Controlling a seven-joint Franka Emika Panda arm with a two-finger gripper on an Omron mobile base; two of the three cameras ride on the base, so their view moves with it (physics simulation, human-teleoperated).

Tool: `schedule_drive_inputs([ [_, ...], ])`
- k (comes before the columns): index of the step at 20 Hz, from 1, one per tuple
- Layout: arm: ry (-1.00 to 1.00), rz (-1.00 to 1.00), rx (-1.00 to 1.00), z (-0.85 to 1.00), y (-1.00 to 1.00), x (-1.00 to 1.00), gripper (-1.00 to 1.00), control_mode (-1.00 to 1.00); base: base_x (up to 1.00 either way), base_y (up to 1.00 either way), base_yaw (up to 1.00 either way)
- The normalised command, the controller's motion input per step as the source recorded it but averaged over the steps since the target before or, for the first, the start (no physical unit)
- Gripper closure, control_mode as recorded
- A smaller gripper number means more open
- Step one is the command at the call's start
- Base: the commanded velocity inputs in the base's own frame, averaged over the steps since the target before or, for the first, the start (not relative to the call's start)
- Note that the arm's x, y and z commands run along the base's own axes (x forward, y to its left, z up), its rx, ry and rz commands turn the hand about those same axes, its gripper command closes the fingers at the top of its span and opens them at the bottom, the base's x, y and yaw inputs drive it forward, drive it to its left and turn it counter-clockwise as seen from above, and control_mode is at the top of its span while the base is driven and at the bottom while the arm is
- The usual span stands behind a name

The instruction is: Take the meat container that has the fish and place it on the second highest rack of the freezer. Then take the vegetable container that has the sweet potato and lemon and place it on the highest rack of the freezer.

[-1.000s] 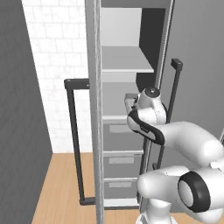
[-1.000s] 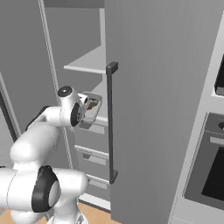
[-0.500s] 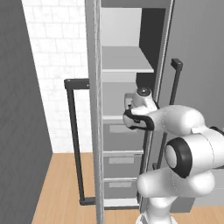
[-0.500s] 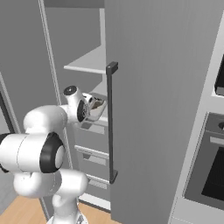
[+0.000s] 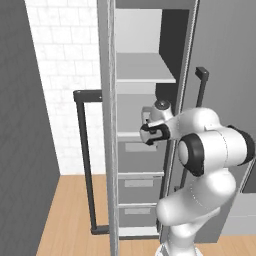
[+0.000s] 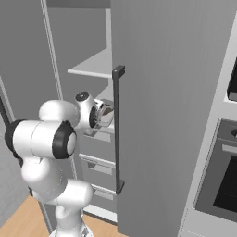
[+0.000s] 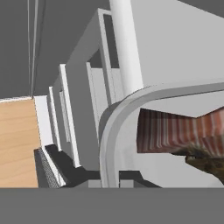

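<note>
- The hand [image 6: 105,115] holds the meat container [image 7: 131,131] inside the freezer [image 5: 145,75], at the second highest rack [image 5: 128,135].
- The highest rack [image 5: 142,70] lies above; the drawers [image 5: 137,185] below.

This was a rendered home kitchen. A tall narrow grey freezer [image 5: 145,165] stood open with flat white shelves [image 5: 142,75] above grey drawers [image 5: 137,185], set into grey cabinetry beside a built-in dark-glass oven [image 6: 222,185], with a white tiled wall [image 5: 65,60] and a light wooden floor [image 5: 70,215].
</note>
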Motion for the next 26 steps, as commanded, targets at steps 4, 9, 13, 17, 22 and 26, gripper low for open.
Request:
schedule_drive_inputs([
  [4,0.00,0.00,0.00,-0.10,0.00,0.49,1.00,-1.00,0.00,0.00,0.00],
  [9,0.03,0.00,0.00,-0.09,0.00,0.51,1.00,-1.00,0.00,0.00,0.00],
  [13,0.02,0.00,0.00,-0.11,0.00,0.50,1.00,-1.00,0.00,0.00,0.00],
  [17,0.03,0.00,0.00,-0.10,0.00,0.52,1.00,-1.00,0.00,0.00,0.00],
  [22,0.01,0.00,0.00,-0.15,-0.03,0.47,1.00,-1.00,0.00,0.00,0.00],
  [26,0.00,0.00,0.00,-0.19,0.00,0.24,-1.00,-1.00,0.00,0.00,0.00],
])
